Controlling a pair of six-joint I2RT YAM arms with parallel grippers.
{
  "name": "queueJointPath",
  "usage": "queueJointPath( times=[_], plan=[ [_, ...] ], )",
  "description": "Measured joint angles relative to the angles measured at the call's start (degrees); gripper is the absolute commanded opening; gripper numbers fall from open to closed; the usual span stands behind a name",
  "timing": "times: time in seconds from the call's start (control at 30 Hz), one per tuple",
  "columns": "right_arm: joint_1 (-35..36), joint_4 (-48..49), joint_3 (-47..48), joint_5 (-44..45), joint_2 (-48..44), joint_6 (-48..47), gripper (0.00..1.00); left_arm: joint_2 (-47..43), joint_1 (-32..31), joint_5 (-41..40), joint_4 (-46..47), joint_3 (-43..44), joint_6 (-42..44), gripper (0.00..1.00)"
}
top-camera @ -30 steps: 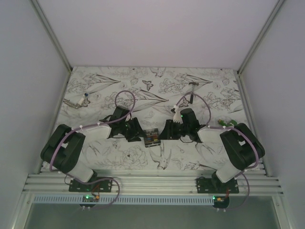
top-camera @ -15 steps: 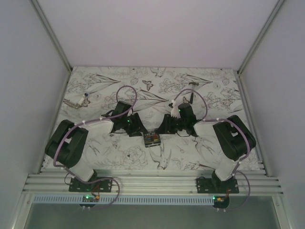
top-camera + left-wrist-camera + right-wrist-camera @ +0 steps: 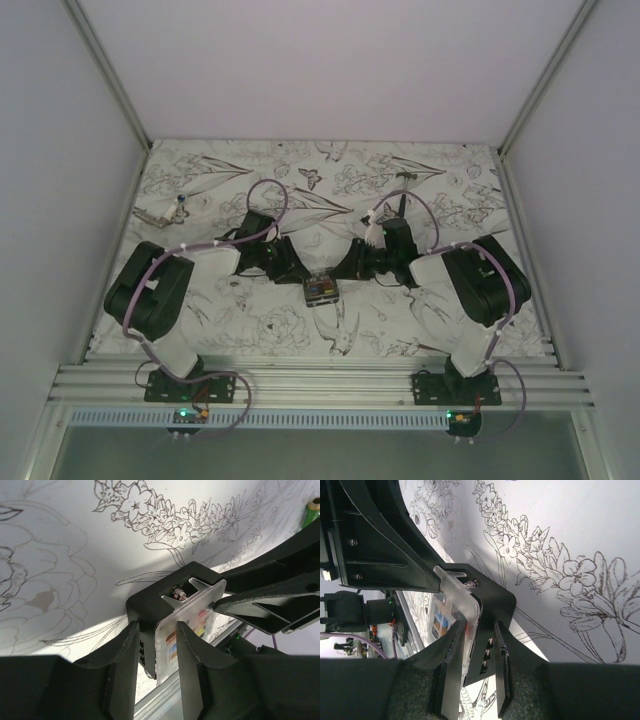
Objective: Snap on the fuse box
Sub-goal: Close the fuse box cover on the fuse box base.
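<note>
Fuse box (image 3: 159, 594) — matt black plastic body, clear glossy plastic cover (image 3: 194, 606). Fingers (image 3: 120, 672) matt black plastic, finely grained. Bench (image 3: 60, 545) — smooth matt white sheet, printed line drawings.

Plain pale walls (image 3: 330, 60) enclose a floral-printed tabletop (image 3: 440, 180).

Cloth (image 3: 250, 325): flowers and birds in line print, right across the table.
Hammer (image 3: 402, 183): 1, small, dark, lying at the far side.
Green object (image 3: 312, 510): peeking in at the left wrist view's top corner.
</note>
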Motion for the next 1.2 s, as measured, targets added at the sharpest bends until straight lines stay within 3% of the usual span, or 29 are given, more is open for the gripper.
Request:
queueJointPath(
  times=[0.17, 0.3, 0.47, 0.7, 0.87, 1.2],
  plan=[
    [-1.3, 5.2, -3.0, 0.0, -0.3, 1.3, 0.20, 2.2, 0.3, 2.8, 2.8, 0.5, -0.2, 0.21],
    [-1.4, 6.4, -4.6, 1.3, -1.6, 1.7, 0.30, 1.4, -0.3, 2.1, 3.4, 0.3, 0.2, 0.33],
    [0.3, 1.8, -6.0, 3.5, -5.6, 0.4, 0.45, -2.2, -2.9, -2.9, 3.5, -1.8, 1.4, 0.45],
    [2.1, -5.1, -8.7, 5.0, -12.4, -1.2, 0.54, -8.3, -4.0, -4.6, 2.3, -5.5, 1.6, 0.49],
    [2.3, -7.6, -10.8, 5.2, -17.4, -1.4, 0.54, -12.2, -4.7, -4.8, 1.7, -8.6, 1.2, 0.47],
    [6.0, -7.9, -11.1, 5.2, -17.3, -1.3, 0.47, -13.5, -7.8, -4.8, 0.5, -11.2, 0.0, 0.31]
  ],
)
